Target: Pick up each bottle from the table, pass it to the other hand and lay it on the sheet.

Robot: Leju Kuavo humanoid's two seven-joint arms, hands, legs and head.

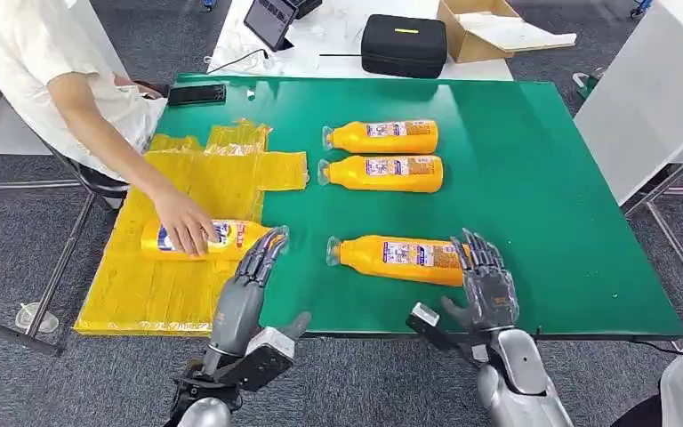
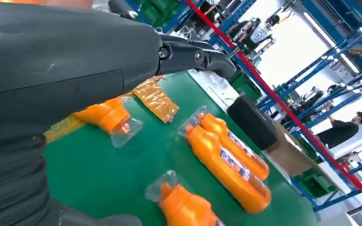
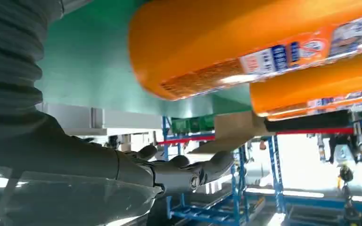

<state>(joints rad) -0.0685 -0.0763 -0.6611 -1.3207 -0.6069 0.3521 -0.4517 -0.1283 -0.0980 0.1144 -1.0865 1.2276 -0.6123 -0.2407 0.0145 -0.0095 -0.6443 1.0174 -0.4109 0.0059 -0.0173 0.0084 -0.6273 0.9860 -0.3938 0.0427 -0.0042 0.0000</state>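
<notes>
Three orange bottles lie on the green table (image 1: pixel 534 178): two at the back (image 1: pixel 382 137) (image 1: pixel 382 173) and one near the front edge (image 1: pixel 396 258). A fourth bottle (image 1: pixel 231 237) lies on the yellow sheet (image 1: pixel 204 182), with a person's hand (image 1: pixel 182 224) pressing on it. My left hand (image 1: pixel 253 271) hovers open beside that bottle's cap end, holding nothing. My right hand (image 1: pixel 487 280) is open with fingers spread at the base end of the near bottle (image 3: pixel 245 42). The left wrist view shows the sheet bottle (image 2: pixel 106 115) and the two far bottles (image 2: pixel 231 160).
A person in a white shirt (image 1: pixel 36 53) leans in from the far left. Behind the table stand a black case (image 1: pixel 403 44), a cardboard box (image 1: pixel 489 27) and a tablet (image 1: pixel 271 20). A dark phone (image 1: pixel 196 93) lies at the table's back left corner.
</notes>
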